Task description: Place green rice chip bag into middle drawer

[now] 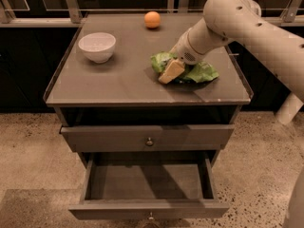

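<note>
Green rice chip bag (202, 72) sits crumpled on the tabletop (118, 80), right side. The gripper (173, 70) is down on its left edge, can't tell if it's clamping. Middle drawer (147, 209) hangs open below.

Front edge free, drawer open
The hand (172, 71) is on the green rice chip bag (202, 71), right side of the counter (118, 84); white bowl (97, 46) and orange ball (152, 19) sit well apart; middle drawer (147, 182) gapes under the upper drawer front (190, 137).
</note>
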Action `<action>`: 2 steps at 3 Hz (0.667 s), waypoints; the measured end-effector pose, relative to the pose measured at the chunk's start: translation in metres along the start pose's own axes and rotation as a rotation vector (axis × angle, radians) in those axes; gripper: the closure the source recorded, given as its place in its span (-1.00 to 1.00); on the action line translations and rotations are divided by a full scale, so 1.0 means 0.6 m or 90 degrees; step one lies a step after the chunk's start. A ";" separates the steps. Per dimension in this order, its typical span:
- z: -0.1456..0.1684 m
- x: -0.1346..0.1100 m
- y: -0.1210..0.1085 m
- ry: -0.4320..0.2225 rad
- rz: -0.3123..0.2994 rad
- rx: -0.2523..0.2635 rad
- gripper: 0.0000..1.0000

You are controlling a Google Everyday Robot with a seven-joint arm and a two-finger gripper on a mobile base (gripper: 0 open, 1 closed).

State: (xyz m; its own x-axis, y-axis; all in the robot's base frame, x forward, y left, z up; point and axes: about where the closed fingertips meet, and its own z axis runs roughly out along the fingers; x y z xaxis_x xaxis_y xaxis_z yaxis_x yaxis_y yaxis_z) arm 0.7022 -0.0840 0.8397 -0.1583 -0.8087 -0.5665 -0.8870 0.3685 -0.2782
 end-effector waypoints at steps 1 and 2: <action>0.000 0.000 0.000 0.000 0.000 0.000 1.00; -0.005 -0.004 -0.002 0.000 0.000 0.000 1.00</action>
State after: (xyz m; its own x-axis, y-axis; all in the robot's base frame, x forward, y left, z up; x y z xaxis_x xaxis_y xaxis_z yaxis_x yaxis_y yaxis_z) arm 0.7022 -0.0840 0.8435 -0.1583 -0.8087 -0.5665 -0.8871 0.3684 -0.2781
